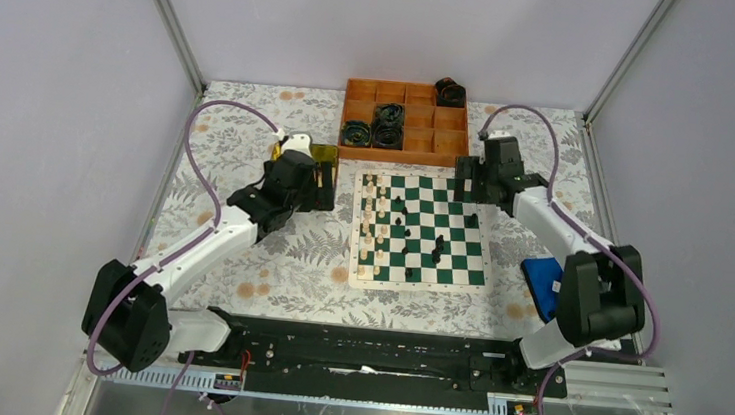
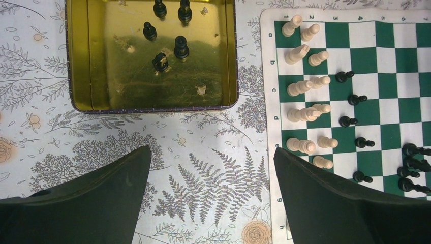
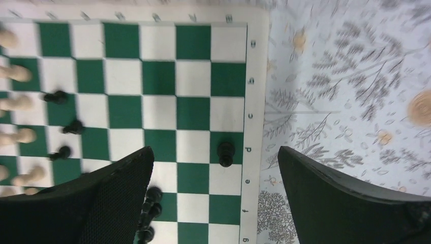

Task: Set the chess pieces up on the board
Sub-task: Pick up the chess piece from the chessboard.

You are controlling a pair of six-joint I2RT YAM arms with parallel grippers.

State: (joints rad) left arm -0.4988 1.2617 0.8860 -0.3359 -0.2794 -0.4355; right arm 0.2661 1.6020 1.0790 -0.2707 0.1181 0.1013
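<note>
**A:** Right wrist view: the right pincer point(image 3: 214, 155) is spread wide and empty. A black piece point(image 3: 225, 152) stands between its fingers, on the board point(image 3: 193, 76) edge file. Hazard?

**B:** A skewed move may clip that piece and topple it. More black pieces point(image 3: 150, 208) crowd one finger.

**A:** Left pincer point(image 2: 212, 150)?

**B:** Wide, empty, over the surface point(image 2: 203, 168) between tin point(image 2: 75, 61) and board.

**A:** Pieces?

**B:** Tiny. Cream ones point(image 2: 305, 86) fill the files nearest the tin; five black ones sit inside it.
</note>
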